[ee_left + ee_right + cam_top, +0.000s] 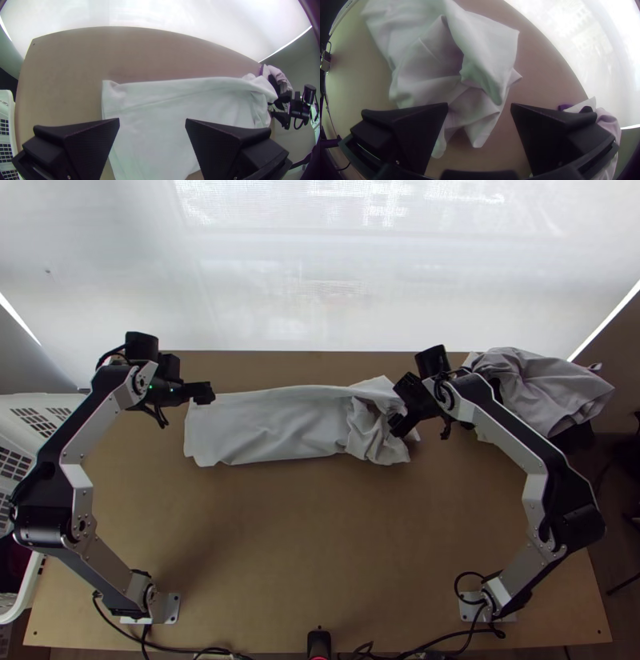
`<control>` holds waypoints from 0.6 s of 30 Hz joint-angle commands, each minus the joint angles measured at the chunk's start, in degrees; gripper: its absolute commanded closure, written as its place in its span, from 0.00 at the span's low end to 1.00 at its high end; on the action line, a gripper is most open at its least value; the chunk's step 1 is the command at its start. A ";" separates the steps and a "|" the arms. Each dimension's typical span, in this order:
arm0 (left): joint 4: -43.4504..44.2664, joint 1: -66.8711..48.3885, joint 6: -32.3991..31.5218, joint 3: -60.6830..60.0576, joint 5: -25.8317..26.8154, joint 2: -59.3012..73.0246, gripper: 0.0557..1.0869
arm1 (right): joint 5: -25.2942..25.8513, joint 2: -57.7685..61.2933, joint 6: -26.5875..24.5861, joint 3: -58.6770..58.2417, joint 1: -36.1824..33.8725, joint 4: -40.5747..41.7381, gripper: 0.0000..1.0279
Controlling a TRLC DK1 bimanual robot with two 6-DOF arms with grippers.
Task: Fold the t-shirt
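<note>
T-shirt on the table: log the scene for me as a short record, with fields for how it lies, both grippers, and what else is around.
T-shirt: long strip across the table, fairly flat toward the left arm, bunched toward the right
Left gripper: open, at the strip's far left corner
Right gripper: open, over the bunched end
Cloth pile: far right corner
White basket: left edge

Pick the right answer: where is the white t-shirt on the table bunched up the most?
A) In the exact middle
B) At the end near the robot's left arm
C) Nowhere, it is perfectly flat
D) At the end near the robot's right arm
D: crumpled folds gather beside the right end effector, while the rest of the t-shirt lies flatter.
</note>
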 commanded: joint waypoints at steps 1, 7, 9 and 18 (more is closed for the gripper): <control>-0.97 -2.80 1.80 -8.80 1.30 -5.56 0.07 | -0.01 -7.05 2.27 -4.23 2.22 -0.36 0.04; 0.88 -6.84 2.15 -9.85 0.42 -2.14 0.07 | -0.01 -8.72 3.14 -8.27 5.65 -0.36 0.04; 1.14 -8.16 2.50 -9.24 -0.72 -0.64 0.07 | -0.01 -8.98 4.11 -8.71 7.15 -0.36 0.04; 2.37 -9.04 3.20 -8.53 -2.65 6.04 0.07 | 0.08 -3.54 5.25 -7.39 10.49 2.45 0.05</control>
